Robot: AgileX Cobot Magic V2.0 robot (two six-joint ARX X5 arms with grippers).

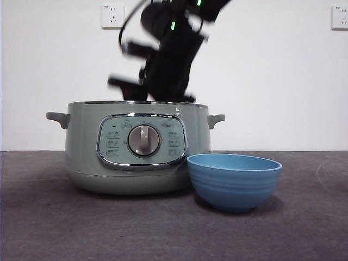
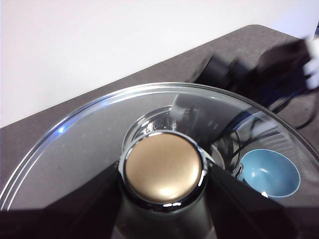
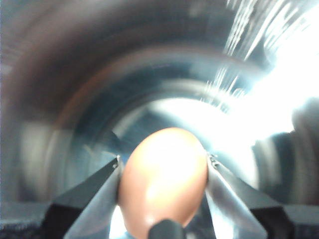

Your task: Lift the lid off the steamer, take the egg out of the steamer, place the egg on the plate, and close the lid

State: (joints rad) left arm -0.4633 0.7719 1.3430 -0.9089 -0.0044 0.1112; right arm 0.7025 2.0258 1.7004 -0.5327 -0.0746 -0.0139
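Clasping egg (image 3: 163, 181) inside steamer (image 1: 136, 155), right gripper (image 3: 163, 172), plate (image 1: 234, 181) beside

Both end effectors (image 2: 162, 172) (image 3: 163, 172) clamped (loaded)

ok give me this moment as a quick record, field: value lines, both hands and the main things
left hand: shut on the lid's knob, holding the lid up off the steamer
right hand: shut on the egg, inside the steamer
steamer: open, right arm reaching in from above
bowl: beside the steamer, no egg seen in it
view quality: right wrist view blurred
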